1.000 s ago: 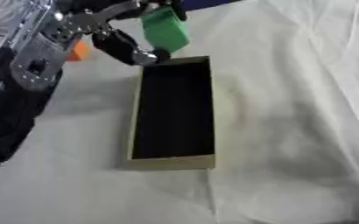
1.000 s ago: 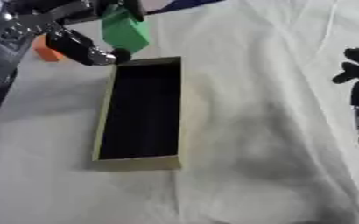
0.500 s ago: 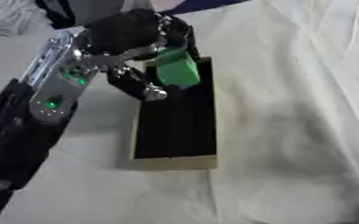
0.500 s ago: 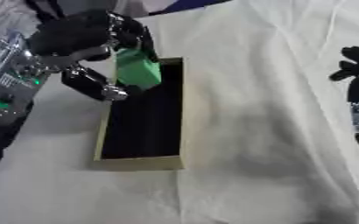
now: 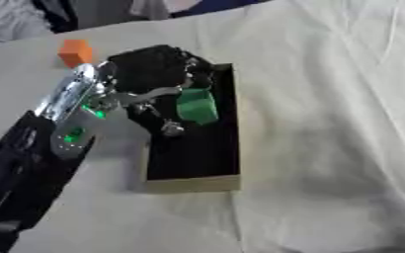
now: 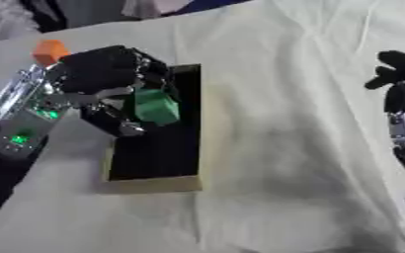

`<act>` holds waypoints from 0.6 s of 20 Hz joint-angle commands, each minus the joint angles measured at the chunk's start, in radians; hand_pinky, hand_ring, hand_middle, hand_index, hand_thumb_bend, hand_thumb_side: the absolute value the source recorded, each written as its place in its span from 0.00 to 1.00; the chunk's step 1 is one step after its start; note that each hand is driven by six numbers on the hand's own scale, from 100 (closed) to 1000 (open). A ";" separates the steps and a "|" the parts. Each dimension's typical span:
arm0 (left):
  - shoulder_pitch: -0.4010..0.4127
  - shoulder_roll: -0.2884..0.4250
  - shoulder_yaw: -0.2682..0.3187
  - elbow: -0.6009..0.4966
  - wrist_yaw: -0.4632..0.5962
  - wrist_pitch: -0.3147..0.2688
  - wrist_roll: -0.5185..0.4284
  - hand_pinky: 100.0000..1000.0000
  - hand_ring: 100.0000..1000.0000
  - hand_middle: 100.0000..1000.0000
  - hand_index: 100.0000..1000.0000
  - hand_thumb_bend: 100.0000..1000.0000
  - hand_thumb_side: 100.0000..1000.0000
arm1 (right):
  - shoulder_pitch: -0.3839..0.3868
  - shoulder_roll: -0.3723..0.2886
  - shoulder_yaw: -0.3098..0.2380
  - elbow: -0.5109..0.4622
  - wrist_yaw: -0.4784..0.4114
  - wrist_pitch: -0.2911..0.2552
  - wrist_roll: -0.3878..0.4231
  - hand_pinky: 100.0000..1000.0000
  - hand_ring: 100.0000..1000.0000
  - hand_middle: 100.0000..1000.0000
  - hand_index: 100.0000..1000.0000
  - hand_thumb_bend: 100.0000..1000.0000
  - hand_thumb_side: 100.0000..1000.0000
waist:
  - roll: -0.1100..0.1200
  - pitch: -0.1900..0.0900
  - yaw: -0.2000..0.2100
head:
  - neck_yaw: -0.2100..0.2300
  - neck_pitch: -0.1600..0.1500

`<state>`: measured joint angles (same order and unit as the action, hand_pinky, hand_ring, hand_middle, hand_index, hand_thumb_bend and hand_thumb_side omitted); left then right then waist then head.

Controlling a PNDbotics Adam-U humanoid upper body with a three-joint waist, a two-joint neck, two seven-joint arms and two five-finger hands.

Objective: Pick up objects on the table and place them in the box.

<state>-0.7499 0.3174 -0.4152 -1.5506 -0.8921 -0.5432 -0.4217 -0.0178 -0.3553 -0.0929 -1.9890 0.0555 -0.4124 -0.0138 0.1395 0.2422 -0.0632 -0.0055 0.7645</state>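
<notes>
Currently the green block [image 5: 195,106] is pinched by the left hand [image 5: 154,74] over the box [image 5: 193,183]; released askew, it could catch the rim.

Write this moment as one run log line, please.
left hand: holds green block over box | right hand: idle at right edge | orange block: on table

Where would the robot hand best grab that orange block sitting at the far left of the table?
Probably from above, pinching two opposite flat sides of the orange block. It stands alone on the cloth-covered table, apart from the box, so nothing blocks its sides.
</notes>
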 commanded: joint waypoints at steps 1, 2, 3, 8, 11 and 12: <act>-0.005 -0.004 -0.002 0.024 -0.040 -0.016 0.006 0.37 0.54 0.62 0.73 0.26 0.00 | -0.007 -0.004 -0.005 -0.011 0.007 -0.001 -0.002 0.86 0.89 0.49 0.84 0.00 0.65 | -0.011 -0.010 -0.002 | 0.003 0.005; -0.004 -0.007 -0.005 0.031 -0.049 -0.024 0.005 0.44 0.59 0.67 0.76 0.26 0.00 | -0.007 -0.003 -0.005 -0.011 0.008 -0.001 -0.002 0.86 0.89 0.49 0.84 0.00 0.65 | -0.012 -0.009 -0.002 | 0.004 0.005; -0.002 -0.009 -0.007 0.036 -0.057 -0.032 0.001 0.48 0.64 0.70 0.79 0.27 0.00 | -0.007 -0.002 -0.004 -0.011 0.009 -0.001 -0.002 0.86 0.89 0.49 0.84 0.00 0.65 | -0.012 -0.008 -0.002 | 0.005 0.005; 0.005 -0.010 0.004 0.029 -0.107 -0.047 -0.008 0.73 0.84 0.84 0.89 0.42 0.00 | -0.005 0.000 -0.004 -0.011 0.015 -0.001 -0.006 0.85 0.89 0.49 0.84 0.00 0.65 | -0.014 -0.005 0.000 | 0.008 0.005; 0.008 -0.009 0.010 0.021 -0.129 -0.038 0.006 0.76 0.87 0.88 0.92 0.43 0.00 | -0.004 0.000 -0.004 -0.011 0.017 -0.001 -0.009 0.85 0.89 0.49 0.84 0.00 0.65 | -0.015 -0.006 0.001 | 0.009 0.005; 0.009 -0.009 0.012 0.018 -0.133 -0.034 0.012 0.76 0.87 0.88 0.92 0.42 0.02 | -0.004 0.000 -0.004 -0.011 0.018 -0.001 -0.010 0.85 0.89 0.49 0.84 0.00 0.65 | -0.016 -0.006 0.001 | 0.010 0.005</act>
<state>-0.7303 0.2985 -0.4196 -1.5123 -1.0148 -0.5796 -0.4185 -0.0175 -0.3478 -0.0925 -1.9890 0.0684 -0.4125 -0.0191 0.1337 0.2502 -0.0625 -0.0008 0.7646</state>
